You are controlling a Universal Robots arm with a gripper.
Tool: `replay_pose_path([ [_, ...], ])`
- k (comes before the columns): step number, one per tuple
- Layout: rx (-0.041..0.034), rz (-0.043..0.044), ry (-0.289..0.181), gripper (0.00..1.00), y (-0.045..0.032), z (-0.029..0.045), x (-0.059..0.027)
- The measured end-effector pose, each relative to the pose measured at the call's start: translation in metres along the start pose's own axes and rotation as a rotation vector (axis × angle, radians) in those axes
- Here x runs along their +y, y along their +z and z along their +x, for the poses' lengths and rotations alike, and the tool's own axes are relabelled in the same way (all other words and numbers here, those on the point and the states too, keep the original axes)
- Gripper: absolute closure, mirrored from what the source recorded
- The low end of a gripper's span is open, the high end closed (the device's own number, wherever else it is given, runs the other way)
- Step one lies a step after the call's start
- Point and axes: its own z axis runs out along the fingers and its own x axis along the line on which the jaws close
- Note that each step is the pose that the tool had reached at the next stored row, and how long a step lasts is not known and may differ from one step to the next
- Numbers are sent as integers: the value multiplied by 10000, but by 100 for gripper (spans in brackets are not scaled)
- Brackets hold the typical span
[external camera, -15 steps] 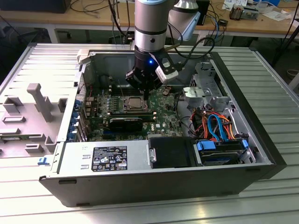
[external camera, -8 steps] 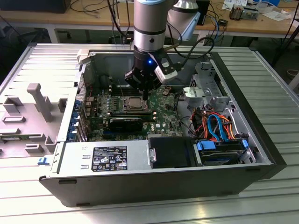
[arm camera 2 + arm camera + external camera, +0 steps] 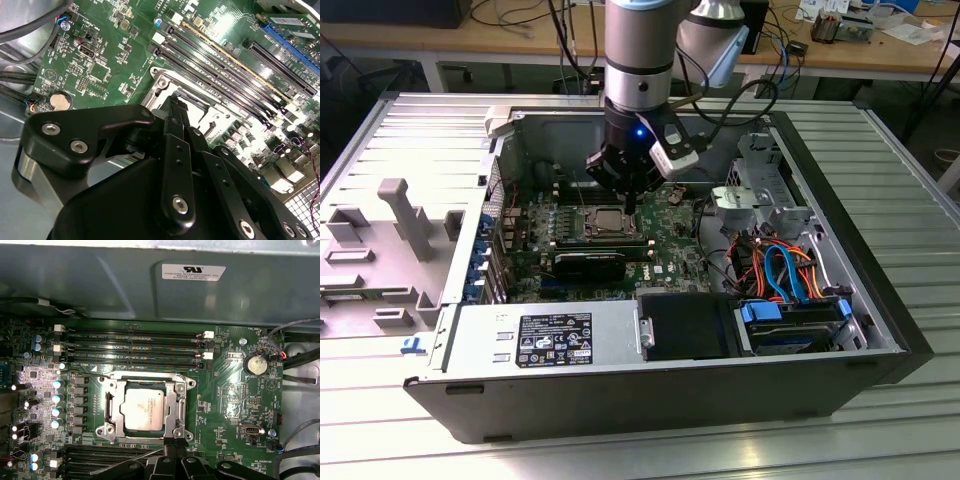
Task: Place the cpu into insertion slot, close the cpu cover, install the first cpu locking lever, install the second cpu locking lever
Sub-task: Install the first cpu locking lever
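Inside the open computer case (image 3: 820,200) I see my gripper (image 3: 171,444), fingers pinched together and holding nothing, at the socket's edge beside the seated chip (image 3: 144,409) under its cover (image 3: 178,407).

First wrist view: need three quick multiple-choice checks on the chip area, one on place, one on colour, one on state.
1. Where is the chip?
A. On the table outside the case
B. In the socket
C. On a memory slot

2. What colour is the circuit board around the socket?
A. Red
B. White
C. Green

3. How does the metal frame stand?
A. Lying flat around the chip
B. Swung upright
C. Taken off and set aside

Answers:
1. B: the silvery chip sits square in the middle of the socket.
2. C: the board is green on every side of the socket.
3. A: the frame lies flat, and the chip's top shows through its window.
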Motion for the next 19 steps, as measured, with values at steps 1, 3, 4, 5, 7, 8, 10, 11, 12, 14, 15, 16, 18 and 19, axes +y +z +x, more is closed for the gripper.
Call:
replay_pose_path([
  [1,0,0,0,89,0,3,0],
  [3,0,-1,-1,89,0,16,1],
  [4,-1,0,-2,89,0,20,1],
  [5,0,0,-1,89,0,24,1],
  [7,-1,-1,-2,89,0,46,2],
  [8,-2,0,-2,89,0,53,3],
  [10,-2,0,-2,89,0,66,3],
  [11,-2,0,-2,89,0,71,4],
  [12,-2,-1,-1,89,0,80,4],
  [14,-2,0,-1,89,0,95,5],
  [15,-2,0,-1,89,0,106,5],
  [16,-3,0,-1,89,0,113,6],
  [18,-4,0,-1,89,0,136,7],
  [19,-4,0,-1,89,0,145,7],
])
